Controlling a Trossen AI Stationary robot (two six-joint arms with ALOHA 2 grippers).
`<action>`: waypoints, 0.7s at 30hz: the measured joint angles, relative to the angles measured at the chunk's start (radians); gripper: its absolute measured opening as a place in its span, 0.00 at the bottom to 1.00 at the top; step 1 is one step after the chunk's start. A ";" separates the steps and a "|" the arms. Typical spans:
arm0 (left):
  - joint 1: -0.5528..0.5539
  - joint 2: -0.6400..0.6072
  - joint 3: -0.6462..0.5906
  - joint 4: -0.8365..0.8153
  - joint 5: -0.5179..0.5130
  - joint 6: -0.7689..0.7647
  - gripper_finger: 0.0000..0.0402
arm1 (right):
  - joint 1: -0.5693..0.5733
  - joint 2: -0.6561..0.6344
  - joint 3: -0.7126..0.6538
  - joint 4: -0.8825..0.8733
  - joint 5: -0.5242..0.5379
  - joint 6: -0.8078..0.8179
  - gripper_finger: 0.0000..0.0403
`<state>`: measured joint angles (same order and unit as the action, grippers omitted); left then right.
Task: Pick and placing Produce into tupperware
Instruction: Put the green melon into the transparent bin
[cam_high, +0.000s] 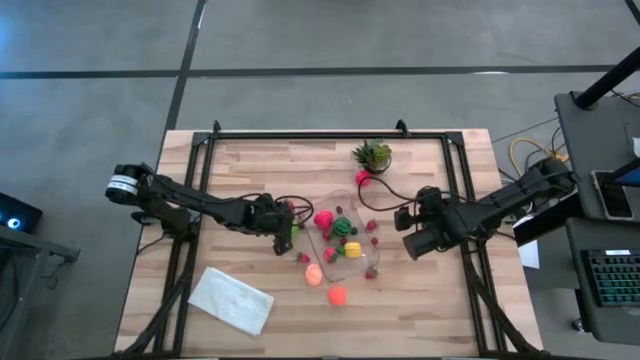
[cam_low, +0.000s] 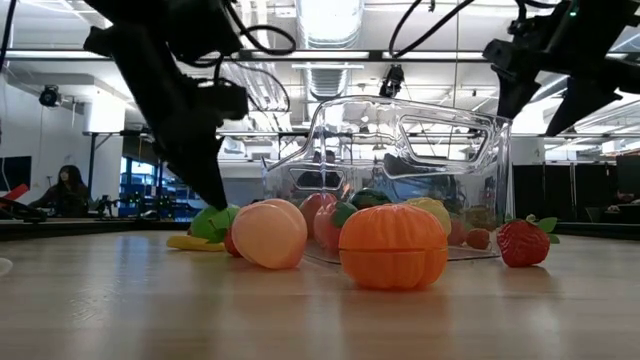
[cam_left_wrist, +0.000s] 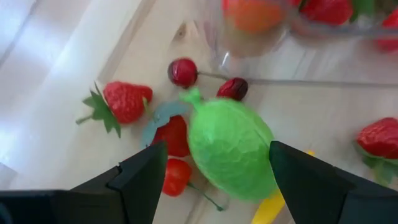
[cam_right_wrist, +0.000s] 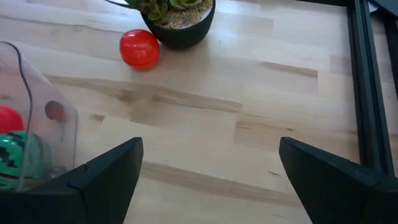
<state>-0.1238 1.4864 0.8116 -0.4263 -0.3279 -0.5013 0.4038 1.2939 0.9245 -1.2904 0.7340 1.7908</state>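
While my left gripper's (cam_left_wrist: 211, 180) fingers (cam_left_wrist: 140, 177) stand apart either side of a lime-green fruit (cam_left_wrist: 231, 148) on the bench (cam_high: 420, 310), not clamped, small strawberries (cam_left_wrist: 124, 101) lie around it. The tupperware (cam_high: 343, 238) sits just beyond, holding some produce. My right gripper (cam_right_wrist: 208, 180), fingers wide apart and empty, hovers on the container's other side.
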 joint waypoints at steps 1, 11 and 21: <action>0.000 0.011 0.000 0.000 0.001 -0.020 0.67 | 0.000 0.005 0.000 0.001 0.000 0.000 0.91; -0.001 0.080 0.014 0.039 0.008 -0.094 0.75 | -0.002 0.010 0.000 0.016 0.000 -0.030 0.91; -0.001 0.131 0.014 0.059 0.009 -0.072 0.79 | -0.003 0.005 0.001 0.018 0.001 -0.047 0.91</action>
<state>-0.1246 1.6177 0.8261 -0.3669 -0.3191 -0.5737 0.4004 1.2987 0.9253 -1.2729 0.7353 1.7434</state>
